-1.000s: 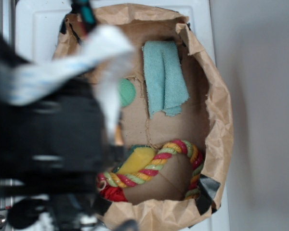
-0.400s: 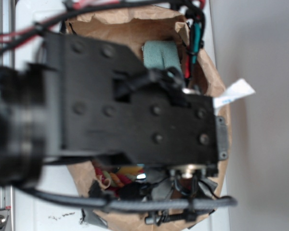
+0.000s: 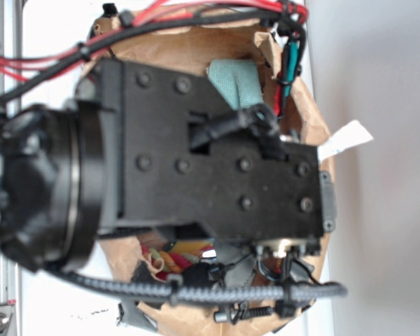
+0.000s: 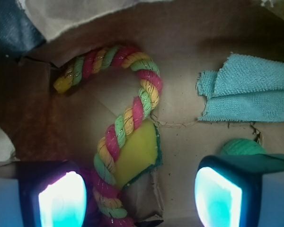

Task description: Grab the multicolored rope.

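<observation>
Two spread, empty fingers of the gripper (image 4: 139,196) straddle both the multicolored rope (image 4: 132,113) and yellow sponge (image 4: 138,153), so closing here risks pinching the sponge too.

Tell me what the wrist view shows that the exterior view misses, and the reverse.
Only the wrist view shows the open gripper, the multicolored rope's full curve, the yellow sponge and a green ball. Only the exterior view shows the black arm and red wires covering the paper bag. Both show rope and teal cloth.
</observation>
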You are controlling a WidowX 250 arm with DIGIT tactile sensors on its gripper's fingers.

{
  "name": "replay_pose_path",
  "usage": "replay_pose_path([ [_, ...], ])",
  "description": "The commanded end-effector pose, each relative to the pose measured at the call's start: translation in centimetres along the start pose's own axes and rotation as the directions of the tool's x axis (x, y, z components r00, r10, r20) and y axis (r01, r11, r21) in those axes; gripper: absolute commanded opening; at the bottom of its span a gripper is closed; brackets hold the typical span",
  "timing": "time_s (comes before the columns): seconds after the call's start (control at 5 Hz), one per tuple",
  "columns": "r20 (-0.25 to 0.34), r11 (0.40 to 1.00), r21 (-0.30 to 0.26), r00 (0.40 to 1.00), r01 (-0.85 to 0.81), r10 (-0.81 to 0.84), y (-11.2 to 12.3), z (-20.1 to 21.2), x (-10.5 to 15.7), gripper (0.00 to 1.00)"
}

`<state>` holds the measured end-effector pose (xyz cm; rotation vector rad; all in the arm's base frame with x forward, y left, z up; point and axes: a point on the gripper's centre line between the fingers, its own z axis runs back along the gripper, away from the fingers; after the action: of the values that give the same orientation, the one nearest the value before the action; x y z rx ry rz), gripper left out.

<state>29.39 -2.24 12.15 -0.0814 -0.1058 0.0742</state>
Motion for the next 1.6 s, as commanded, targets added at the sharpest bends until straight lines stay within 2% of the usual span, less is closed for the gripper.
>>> replay_pose_path([
  [0.0,0.064,1.000,0.004,0.998,-0.007,0.007,-0.1,1.7,1.0,1.00],
  [0.2,0.131,0.999,0.054,0.991,-0.008,0.000,0.8,-1.5,0.8,1.00],
  [0.4,0.132,0.995,0.070,0.990,-0.066,0.057,3.3,-3.1,1.9,1.00],
  [0.6,0.105,0.996,0.041,0.992,-0.074,0.069,3.8,-3.7,2.3,1.00],
  [0.8,0.081,1.000,0.008,0.997,-0.007,0.006,2.0,-4.9,2.0,1.00],
  [1.0,0.070,1.000,-0.002,0.997,0.012,-0.012,0.8,-5.5,1.9,1.00],
  [1.2,0.037,0.999,-0.039,0.999,-0.016,0.018,0.1,-4.9,2.1,1.00],
  [1.4,0.028,0.998,-0.020,0.998,-0.061,0.061,0.0,-3.6,2.3,1.00],
])
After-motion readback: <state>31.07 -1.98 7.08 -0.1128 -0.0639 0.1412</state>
